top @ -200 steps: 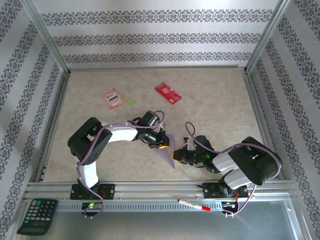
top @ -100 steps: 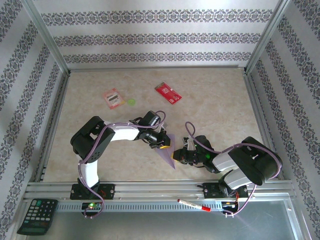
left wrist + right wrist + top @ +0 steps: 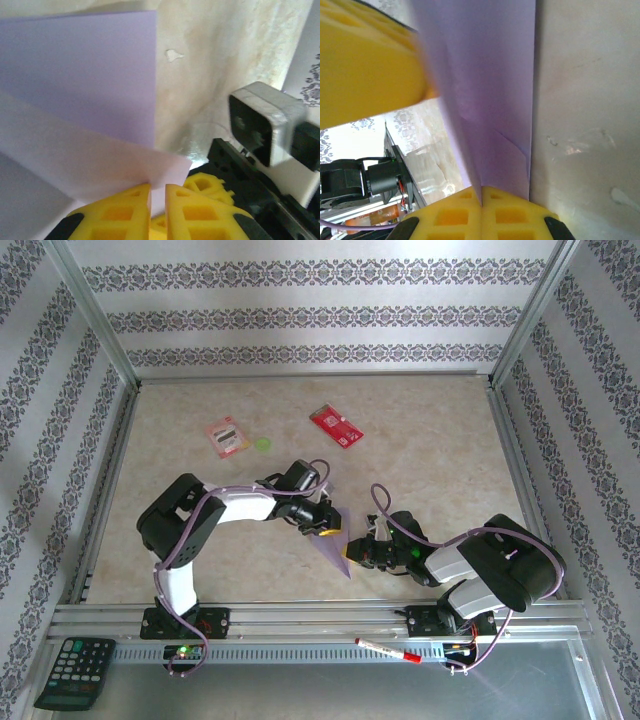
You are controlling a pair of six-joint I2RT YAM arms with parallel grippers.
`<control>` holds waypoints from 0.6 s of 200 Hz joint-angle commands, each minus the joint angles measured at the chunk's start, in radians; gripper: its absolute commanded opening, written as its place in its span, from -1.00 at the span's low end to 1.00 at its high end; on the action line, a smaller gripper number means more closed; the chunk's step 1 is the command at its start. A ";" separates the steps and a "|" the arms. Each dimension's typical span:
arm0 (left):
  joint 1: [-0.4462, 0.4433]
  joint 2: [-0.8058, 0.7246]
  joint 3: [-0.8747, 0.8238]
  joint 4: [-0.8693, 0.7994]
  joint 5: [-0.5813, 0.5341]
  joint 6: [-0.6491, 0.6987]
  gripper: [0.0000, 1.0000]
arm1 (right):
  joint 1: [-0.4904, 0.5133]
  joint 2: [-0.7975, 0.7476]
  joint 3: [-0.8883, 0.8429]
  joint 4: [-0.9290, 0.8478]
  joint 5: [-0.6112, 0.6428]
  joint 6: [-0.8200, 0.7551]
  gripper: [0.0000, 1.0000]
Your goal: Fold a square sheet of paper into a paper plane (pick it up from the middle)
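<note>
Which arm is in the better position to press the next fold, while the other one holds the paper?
Probably left. The right gripper is shut on the paper plane, anchoring it. The left gripper has its fingers barely parted around a raised flap, so it looks freer to fold.

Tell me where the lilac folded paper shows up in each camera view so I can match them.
Top external: the lilac paper lies low centre, between the two grippers.
Left wrist: it covers the left half, running down to the left gripper.
Right wrist: a tall central band, pinched in the right gripper.
Shared landmark: the beige tabletop.
</note>
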 commanded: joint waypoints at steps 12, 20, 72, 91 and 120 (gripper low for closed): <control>0.032 -0.101 -0.073 0.010 -0.024 -0.014 -0.66 | 0.000 0.013 -0.024 -0.074 0.084 -0.007 -1.00; 0.034 -0.110 -0.086 0.011 -0.027 -0.017 -0.66 | -0.002 0.012 -0.026 -0.075 0.086 -0.006 -1.00; 0.037 -0.076 -0.108 0.034 -0.047 -0.044 -0.68 | -0.001 0.009 -0.028 -0.075 0.089 -0.007 -1.00; 0.032 -0.046 -0.075 0.039 -0.030 -0.042 -0.68 | 0.000 0.007 -0.029 -0.077 0.087 -0.007 -1.00; 0.010 -0.009 -0.020 0.010 -0.024 -0.022 -0.67 | -0.002 -0.001 -0.034 -0.078 0.090 -0.007 -1.00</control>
